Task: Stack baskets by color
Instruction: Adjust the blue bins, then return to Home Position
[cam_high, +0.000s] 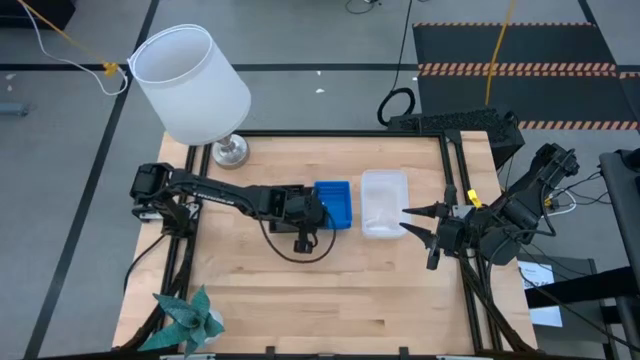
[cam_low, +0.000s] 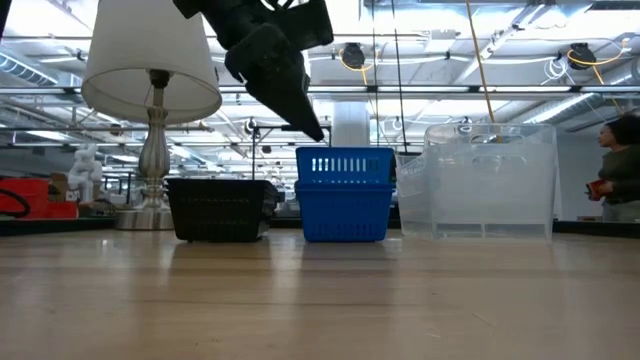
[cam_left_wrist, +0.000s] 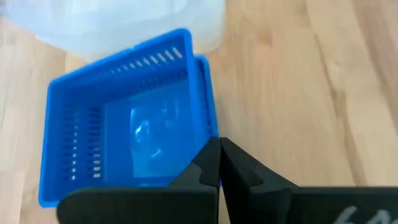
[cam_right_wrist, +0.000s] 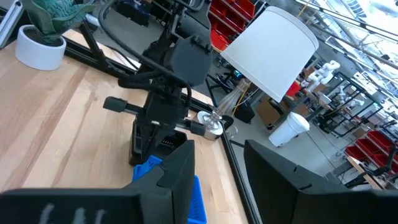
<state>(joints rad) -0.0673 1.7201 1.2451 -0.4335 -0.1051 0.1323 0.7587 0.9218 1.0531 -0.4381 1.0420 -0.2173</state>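
My left end effector hangs over the near rim of the blue baskets, its fingers pressed together and holding nothing. In the left wrist view the closed tips sit just above the blue rim, with the basket's slotted walls and shiny bottom open below them. In the low view the blue baskets stand nested in a stack in the middle of the tabletop, one rim showing above the other. The black baskets sit just beside them toward the lamp; from above my left arm covers them. On the other side the clear baskets stand stacked, close to the blue ones but apart from them.

My right end effector waits at the right edge of the tabletop, fingers spread and empty, pointing toward the clear stack. A green potted plant sits at the front left corner.
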